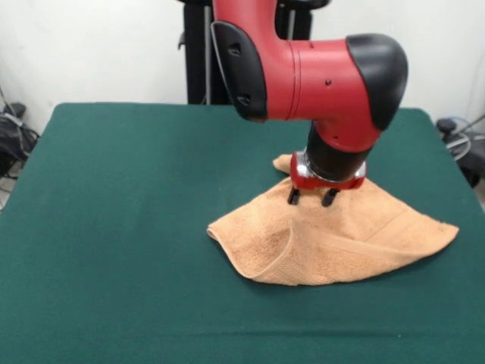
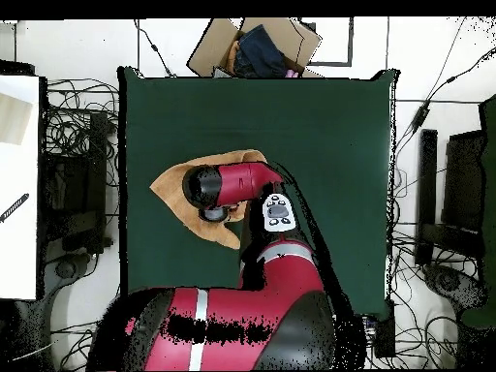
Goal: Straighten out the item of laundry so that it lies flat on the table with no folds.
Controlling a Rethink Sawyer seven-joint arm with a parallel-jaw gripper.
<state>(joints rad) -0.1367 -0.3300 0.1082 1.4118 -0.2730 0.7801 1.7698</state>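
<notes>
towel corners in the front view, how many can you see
3: on the towel, one at the picture's left, one at its right, one at the far side beside the gripper. Another may be folded under.

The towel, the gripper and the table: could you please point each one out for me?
towel (image 1: 333,246), front view, on its rumpled middle.
gripper (image 1: 311,197), front view, midway between its two dark fingertips, just above the cloth.
table (image 2: 329,136), overhead view, on bare green top.

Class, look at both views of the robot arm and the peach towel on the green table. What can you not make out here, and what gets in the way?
- Overhead view: most of the towel, covered by the arm.
- Overhead view: the gripper, under the arm's wrist.
- Front view: the towel's far part behind the gripper; only one corner shows.
- Front view: whether the fingertips grip cloth; too small to tell.
</notes>
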